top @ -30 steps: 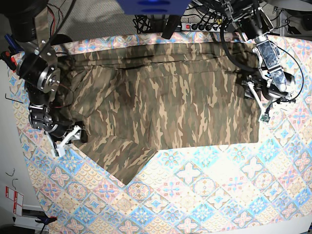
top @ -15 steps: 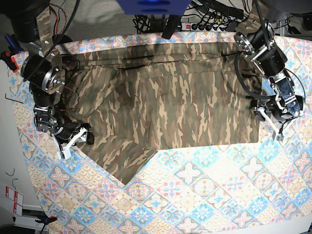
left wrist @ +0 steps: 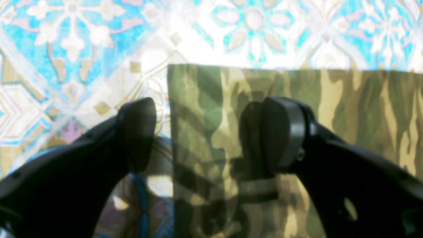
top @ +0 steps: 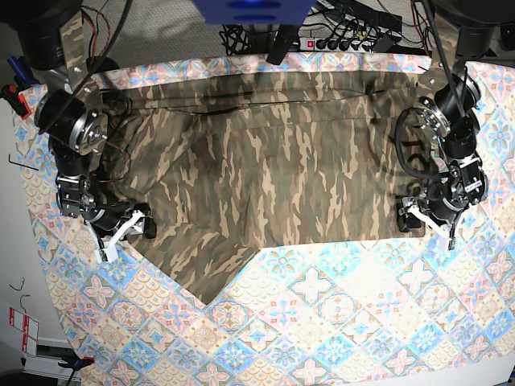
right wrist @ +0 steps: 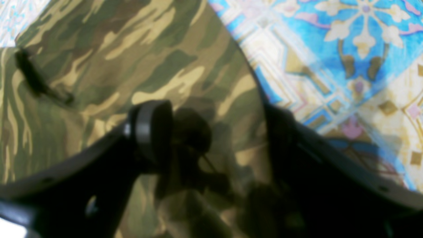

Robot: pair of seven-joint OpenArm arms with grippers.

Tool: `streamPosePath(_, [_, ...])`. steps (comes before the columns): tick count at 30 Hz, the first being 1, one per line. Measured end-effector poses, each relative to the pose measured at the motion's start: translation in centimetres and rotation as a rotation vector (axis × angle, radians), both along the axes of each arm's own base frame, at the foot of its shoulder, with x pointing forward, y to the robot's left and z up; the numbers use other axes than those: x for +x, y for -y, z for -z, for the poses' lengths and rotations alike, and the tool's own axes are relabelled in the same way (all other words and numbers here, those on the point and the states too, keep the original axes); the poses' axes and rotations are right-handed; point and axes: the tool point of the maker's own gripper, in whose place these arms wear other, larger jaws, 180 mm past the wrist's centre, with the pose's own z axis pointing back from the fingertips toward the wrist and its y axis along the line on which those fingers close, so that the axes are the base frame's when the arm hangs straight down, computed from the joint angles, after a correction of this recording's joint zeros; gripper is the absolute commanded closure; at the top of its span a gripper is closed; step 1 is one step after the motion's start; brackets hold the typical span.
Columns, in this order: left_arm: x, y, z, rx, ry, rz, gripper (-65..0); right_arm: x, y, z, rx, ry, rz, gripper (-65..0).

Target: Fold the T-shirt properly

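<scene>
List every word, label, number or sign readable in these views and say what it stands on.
None can be read.
T-shirt: camouflage print only, no lettering visible.
Tablecloth: tile pattern only.
White and red tag at the base view's left edge: too small to read.

camouflage T-shirt (olive, tan), tile-patterned tablecloth

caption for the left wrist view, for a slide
Open left gripper straddling the corner edge of the T-shirt on the tablecloth.
</scene>
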Motion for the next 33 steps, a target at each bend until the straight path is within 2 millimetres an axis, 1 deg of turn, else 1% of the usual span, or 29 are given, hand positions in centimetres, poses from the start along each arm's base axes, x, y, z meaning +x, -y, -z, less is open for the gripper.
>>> streamPosePath(1, [0.1, 0.4, 0.1, 0.0, -0.006, 0.014, -46.5, 0.0, 0.0, 0.0, 0.0, 0.0, 0.0, -40.6])
streamPosePath(2, [0.1, 1.3, 0.3, -0.003, -0.016, 0.038, -46.5, 0.0, 0.0, 0.0, -0.001, -0.002, -0.001, -39.7])
streamPosePath(3, [0.1, 1.6, 0.5, 0.006, -0.022, 0.057, -46.3, 0.0, 0.0, 0.0, -0.002, -0.002, -0.001, -37.9])
streamPosePath(5, [0.5, 2.7, 0.6, 0.023, -0.013, 0.085, -43.2, -0.1, 0.0, 0.2, -0.006, -0.011, -0.001, -30.7])
streamPosePath(9, [0.6, 5.8, 1.4, 0.027, -0.007, 0.149, -29.2, -0.4, 0.0, 0.4, -0.008, -0.026, -0.006, -15.3])
streamPosePath(10, [0.8, 6.2, 1.5, 0.034, 0.003, 0.153, -24.7, -0.5, -0.1, 0.4, -0.008, -0.031, -0.008, -11.5])
streamPosePath(12, [0.7, 6.4, 1.6, 0.036, 0.011, 0.151, -16.4, -0.6, -0.2, 0.5, -0.007, -0.044, -0.015, -5.3])
streamPosePath(14, [0.6, 6.9, 1.7, 0.025, 0.012, 0.155, -9.0, -0.9, -0.3, 0.7, -0.006, -0.061, -0.019, -1.8])
streamPosePath(16, [0.7, 7.4, 1.7, 0.019, 0.016, 0.154, -2.9, -0.8, -0.3, 0.6, -0.01, -0.07, -0.024, -0.4])
streamPosePath(17, [0.8, 7.6, 1.7, 0.016, 0.018, 0.157, -0.7, -0.7, -0.2, 0.5, -0.019, -0.074, -0.032, -0.4])
streamPosePath(18, [0.8, 7.8, 1.7, 0.013, 0.017, 0.159, 0.0, -0.7, -0.2, 0.5, -0.032, -0.076, -0.043, -0.4])
streamPosePath(22, [0.9, 7.9, 1.6, 0.006, 0.021, 0.157, 0.0, -0.3, 0.5, -0.2, -0.093, -0.083, -0.075, -0.4])
streamPosePath(25, [1.2, 7.9, 1.4, 0.013, 0.009, 0.166, 0.0, -0.6, 1.5, -0.4, -0.158, -0.114, -0.106, -0.4])
streamPosePath(28, [1.3, 7.9, 1.3, 0.037, -0.06, 0.2, 0.0, -0.8, 2.5, -0.7, -0.195, -0.108, -0.107, -0.4])
streamPosePath(30, [1.6, 8.2, 1.0, 0.06, -0.097, 0.231, 0.0, -1.0, 3.3, -0.9, -0.244, -0.141, -0.118, -0.4])
streamPosePath(33, [2.1, 8.3, 0.5, 0.079, -0.126, 0.255, 0.0, -0.8, 4.3, -1.6, -0.291, -0.15, -0.116, -0.4])
